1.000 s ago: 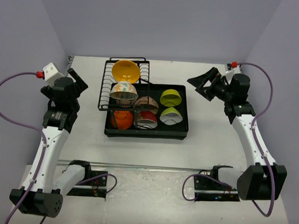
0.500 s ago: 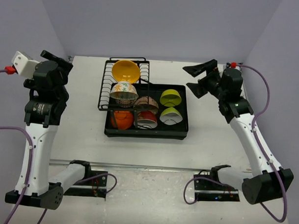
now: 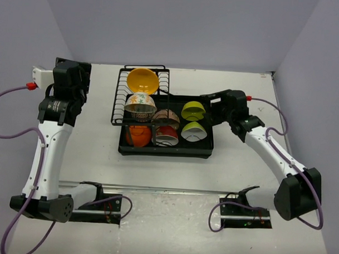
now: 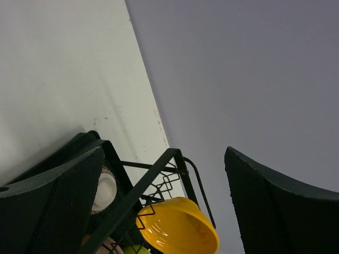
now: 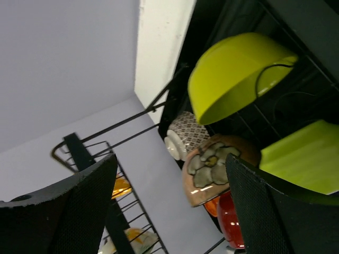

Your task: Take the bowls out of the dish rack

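Observation:
The dish rack's wire part [image 3: 119,97] holds a yellow-orange bowl [image 3: 142,80] and a white floral bowl [image 3: 140,105]. Its black tray [image 3: 166,152] carries a brown bowl [image 3: 166,118], an orange bowl [image 3: 137,135], a red bowl [image 3: 167,136] and two lime green bowls [image 3: 193,110] [image 3: 194,130]. My right gripper [image 3: 210,106] stands open at the tray's right edge, just right of the far lime bowl [image 5: 238,74], empty [image 5: 172,164]. My left gripper [image 3: 81,74] is open and empty left of the rack, facing the yellow bowl [image 4: 177,225] [image 4: 164,153].
Purple walls close in the white table [image 3: 241,157] at the back and on both sides. The arm bases and cables [image 3: 108,205] sit along the near edge. In the right wrist view a small patterned white bowl [image 5: 185,135] lies beyond the brown one [image 5: 217,169].
The right arm swung down and left from the back right corner to the tray's right edge. The left gripper turned from the far left wall toward the rack.

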Robot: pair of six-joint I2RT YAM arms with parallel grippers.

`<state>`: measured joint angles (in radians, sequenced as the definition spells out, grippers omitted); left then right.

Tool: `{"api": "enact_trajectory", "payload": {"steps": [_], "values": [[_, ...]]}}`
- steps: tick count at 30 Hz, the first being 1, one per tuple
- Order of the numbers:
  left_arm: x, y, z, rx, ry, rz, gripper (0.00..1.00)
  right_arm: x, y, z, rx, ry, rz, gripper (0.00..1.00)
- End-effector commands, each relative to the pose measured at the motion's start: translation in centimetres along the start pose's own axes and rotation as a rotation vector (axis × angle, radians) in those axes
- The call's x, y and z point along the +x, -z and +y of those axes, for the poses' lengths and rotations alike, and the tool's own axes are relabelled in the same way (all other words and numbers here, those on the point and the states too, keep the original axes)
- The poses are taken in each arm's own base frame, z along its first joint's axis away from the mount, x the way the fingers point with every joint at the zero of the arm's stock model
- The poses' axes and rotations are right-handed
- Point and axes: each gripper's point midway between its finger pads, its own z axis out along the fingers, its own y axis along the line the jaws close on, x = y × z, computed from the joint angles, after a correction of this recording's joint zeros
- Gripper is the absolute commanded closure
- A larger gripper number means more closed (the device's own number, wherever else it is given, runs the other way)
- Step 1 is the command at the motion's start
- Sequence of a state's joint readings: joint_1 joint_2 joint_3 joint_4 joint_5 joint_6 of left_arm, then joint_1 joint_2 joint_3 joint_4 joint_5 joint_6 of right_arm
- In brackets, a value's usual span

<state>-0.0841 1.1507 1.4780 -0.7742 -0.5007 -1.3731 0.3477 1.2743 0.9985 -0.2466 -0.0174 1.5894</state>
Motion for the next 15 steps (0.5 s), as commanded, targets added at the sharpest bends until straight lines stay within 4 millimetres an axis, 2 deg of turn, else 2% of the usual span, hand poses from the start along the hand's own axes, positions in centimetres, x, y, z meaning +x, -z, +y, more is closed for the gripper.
{"api": "enact_trajectory", "payload": {"steps": [1,4,9,15], "values": [[-0.7,0.5,-4.0,0.074,0.1,0.017,0.06,0.0,-1.4,-0.4,0.004,-0.047,-0.05,0.19],[-1.2,0.9,-5.2,0.097,0.095,0.013,0.06,0.5,-2.7,-1.1,0.037,-0.042,-0.048,0.19],[-1.8,1.2,-5.7,0.113,0.075,-0.004,0.07,0.7,-4.3,-1.1,0.013,-0.086,-0.063,0.22],[-2.2,1.4,-6.7,0.139,0.069,-0.016,0.08,0.1,-6.0,-0.9,0.005,-0.1,-0.101,0.32]]}}
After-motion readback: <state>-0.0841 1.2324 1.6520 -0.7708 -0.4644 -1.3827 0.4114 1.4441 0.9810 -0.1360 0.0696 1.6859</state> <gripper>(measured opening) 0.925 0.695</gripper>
